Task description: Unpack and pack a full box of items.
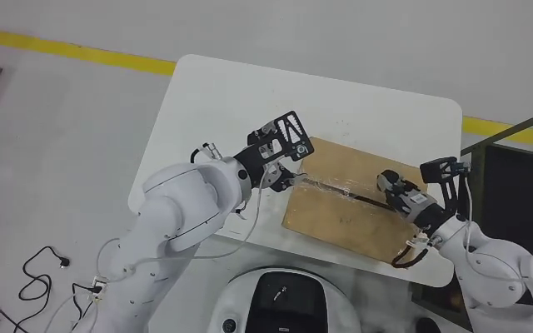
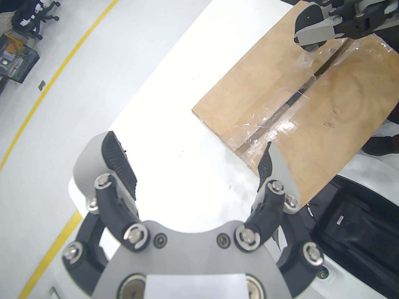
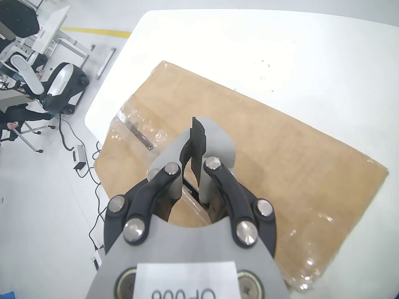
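With left end effector [image 2: 190, 147] spread wide, box [image 2: 249, 94] end just beside one finger; with right end effector [image 3: 198, 132] pressed together, taped seam [image 3: 140, 135] beneath, on tabletop [image 3: 249, 48].

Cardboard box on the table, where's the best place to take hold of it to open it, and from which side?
Probably a flap edge at the centre seam, from above at the short end by the open left end effector. The cardboard box lies flat, and the tape there is wrinkled over a dark gap.
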